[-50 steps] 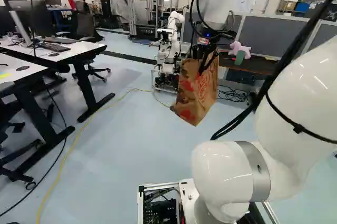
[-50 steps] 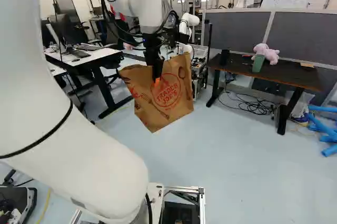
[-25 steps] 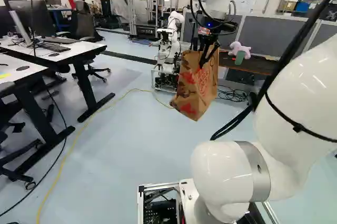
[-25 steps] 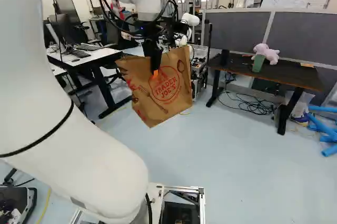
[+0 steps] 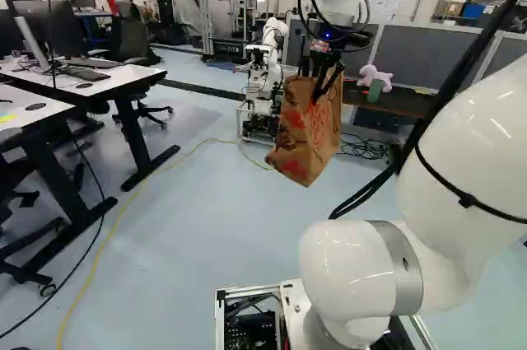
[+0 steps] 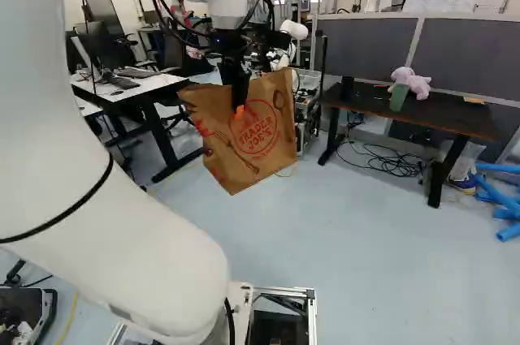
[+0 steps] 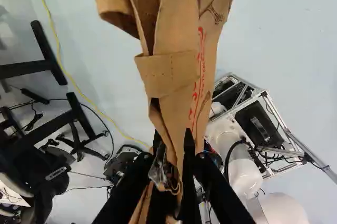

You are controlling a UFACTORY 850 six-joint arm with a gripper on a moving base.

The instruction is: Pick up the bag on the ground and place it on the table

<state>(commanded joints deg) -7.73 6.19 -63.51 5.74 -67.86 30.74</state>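
Observation:
My gripper point(image 6: 236, 101) hangs high ahead of the base, its fingers at the top of the brown paper bag point(image 6: 248, 138). The bag is off the floor and tilted, one lower corner pointing down. In the wrist view the gripper point(image 7: 172, 153) is shut on the bag's gathered top, and the brown bag point(image 7: 174, 76) stretches out ahead of the fingers. The dark table point(image 6: 439, 118) stands to the right of the bag in the right base view; a pink plush toy point(image 6: 411, 82) and a green object point(image 6: 398, 98) are on it.
Another robot point(image 5: 265, 70) stands behind the bag. White-topped desks point(image 5: 123, 78) with monitors and chairs are at the left. Black cables point(image 6: 390, 162) lie under the dark table, blue tubes point(image 6: 497, 199) beside it. A yellow cable point(image 5: 123, 206) crosses the floor.
The gripper and the held bag have risen slightly, and the bag has swung and turned a little, showing more of its printed face in the right base view. The base has not moved.

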